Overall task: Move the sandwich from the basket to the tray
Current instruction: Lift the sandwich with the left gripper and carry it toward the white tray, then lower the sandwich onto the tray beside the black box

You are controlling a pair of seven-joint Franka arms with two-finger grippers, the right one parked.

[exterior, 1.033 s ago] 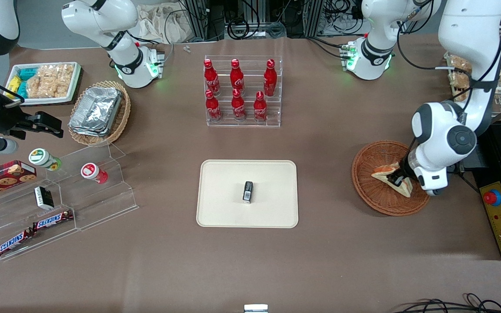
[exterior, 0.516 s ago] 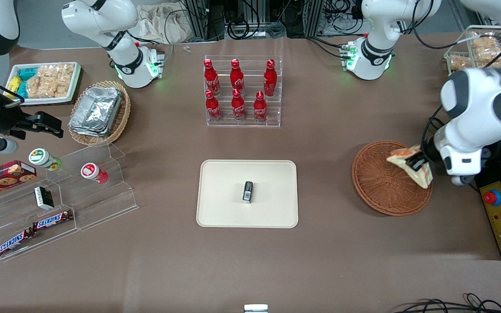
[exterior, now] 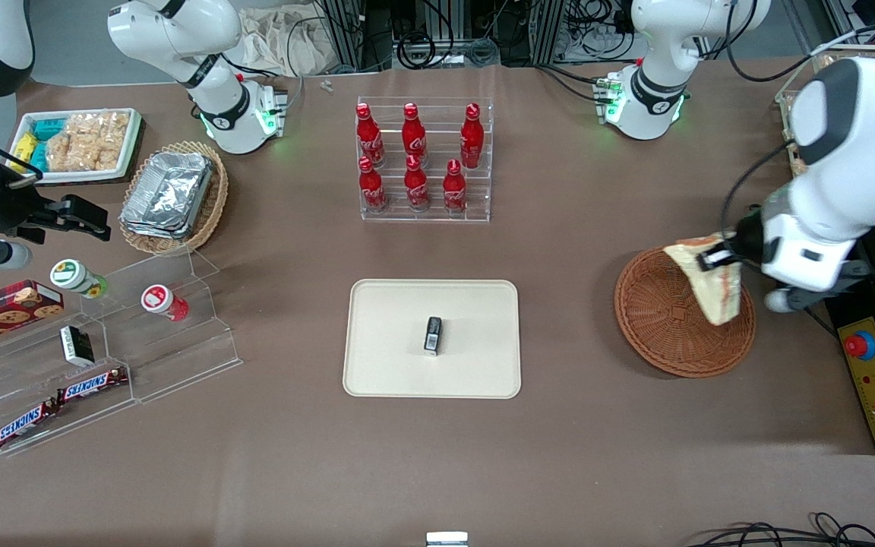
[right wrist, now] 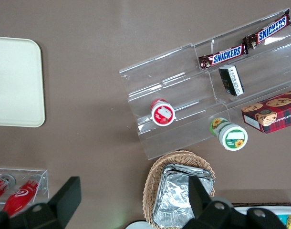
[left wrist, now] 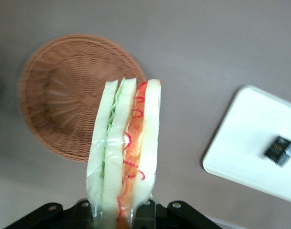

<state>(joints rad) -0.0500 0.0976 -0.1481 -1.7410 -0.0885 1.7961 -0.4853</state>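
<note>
Sandwich (exterior: 713,287) has risen in gripper (exterior: 715,257) above the now-empty basket (exterior: 658,319).

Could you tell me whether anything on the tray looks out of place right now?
No: a small dark packet lies in the middle of the tray, with room beside it for the sandwich, held above the basket by the gripper.

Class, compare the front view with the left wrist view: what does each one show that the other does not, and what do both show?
Of the two, only the front view shows the cola bottles in their clear rack, the tan basket of foil containers and the Snickers bars.

Only the left wrist view shows the filling layers along the sandwich edge, green beside orange-red.

Both show the claw shut on the sandwich, held above the empty reddish-brown basket, and the cream tray with a small dark packet on it.
</note>
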